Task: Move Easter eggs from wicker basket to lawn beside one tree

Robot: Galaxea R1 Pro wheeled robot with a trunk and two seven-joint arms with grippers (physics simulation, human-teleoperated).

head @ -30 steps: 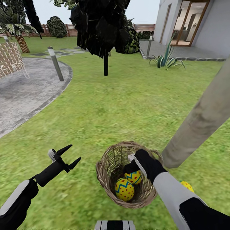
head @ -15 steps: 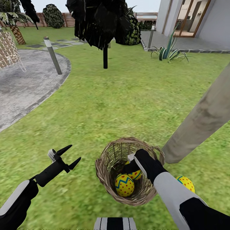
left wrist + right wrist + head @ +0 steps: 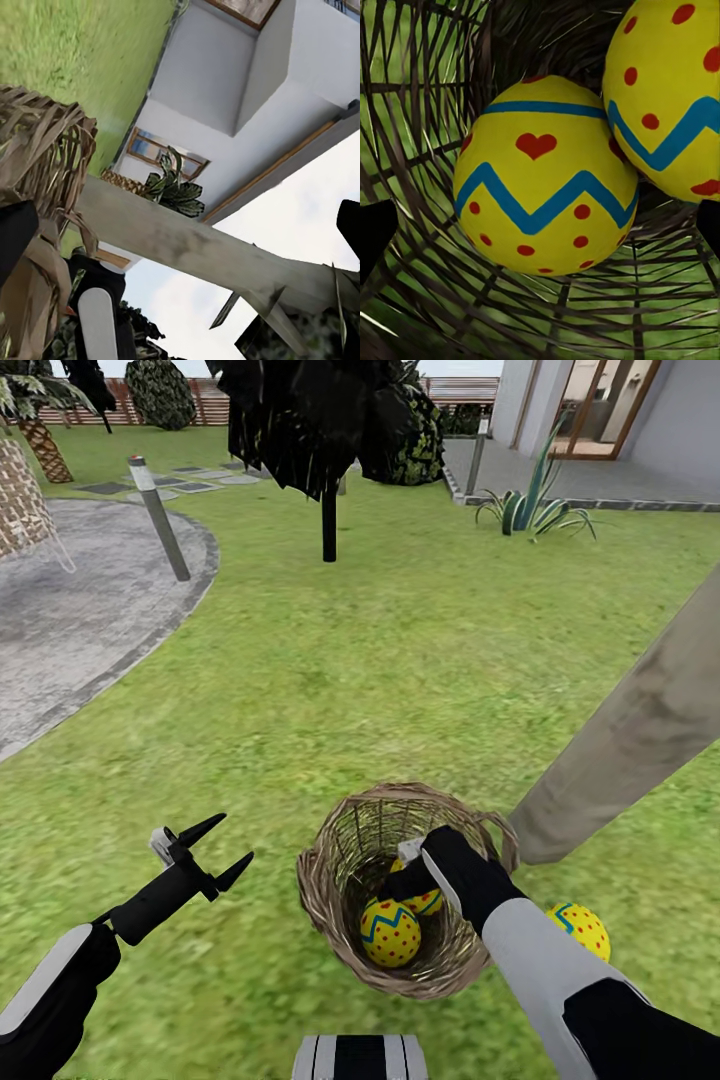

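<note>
Right gripper (image 3: 405,875) reached into the basket (image 3: 330,860), spread around an egg (image 3: 544,176); left gripper (image 3: 215,850) waited released, lower left.

The wicker basket (image 3: 330,880) is rough brown woven cane, open enough that grass shows through its wall. The 3 Easter eggs (image 3: 544,176) look smooth and softly glossy, painted yellow with red dots and a blue zigzag. The tree (image 3: 640,730) trunk is pale, matt, faintly grained wood. The lawn (image 3: 400,660) is short, matt grass; the far-left patio (image 3: 80,620) is rough mottled grey paving.
</note>
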